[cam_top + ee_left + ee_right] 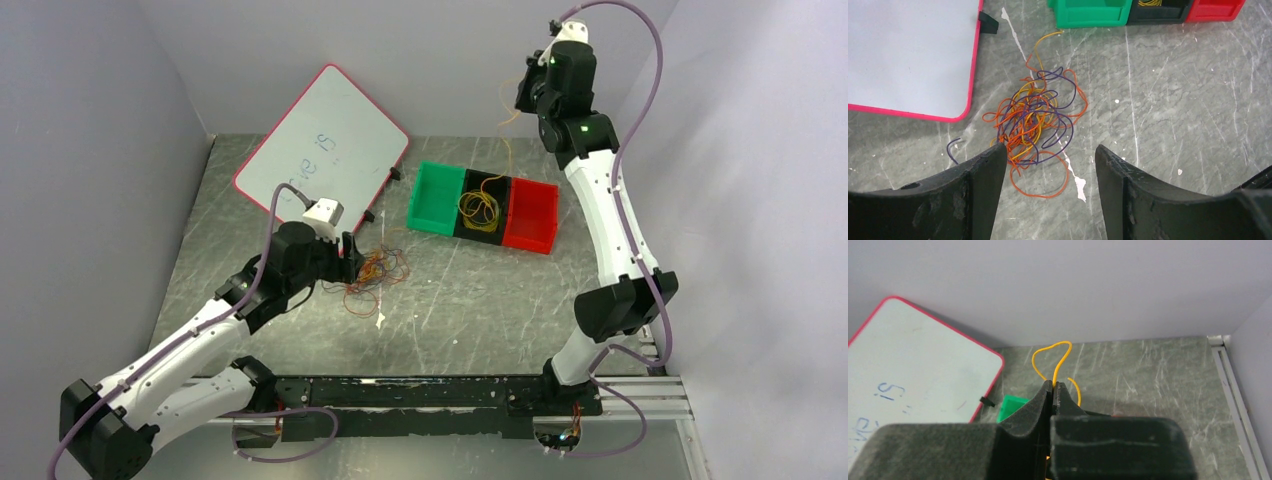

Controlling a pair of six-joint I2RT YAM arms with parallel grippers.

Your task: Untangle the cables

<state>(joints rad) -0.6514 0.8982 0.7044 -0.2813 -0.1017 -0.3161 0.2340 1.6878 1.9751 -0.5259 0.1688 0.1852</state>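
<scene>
Nearest, the left gripper [1050,150] hangs low over the surface [480,300], well to the left of the black bin [478,236] and nearer the arm bases. Its fingers [973,190] are spread and hold nothing. Between and just beyond them lies the tangle of cables [1033,122], orange, yellow and purple loops heaped together, with one fingertip at its edge. A whiteboard [320,140] lies tilted farther back, left of the bin. The black bin sits between a green bin [435,195] and a red bin [530,215] and holds yellow loops [480,207]. Above and behind it, the raised right gripper [1054,385] has its fingers clenched on a yellow cable [1034,362].
</scene>
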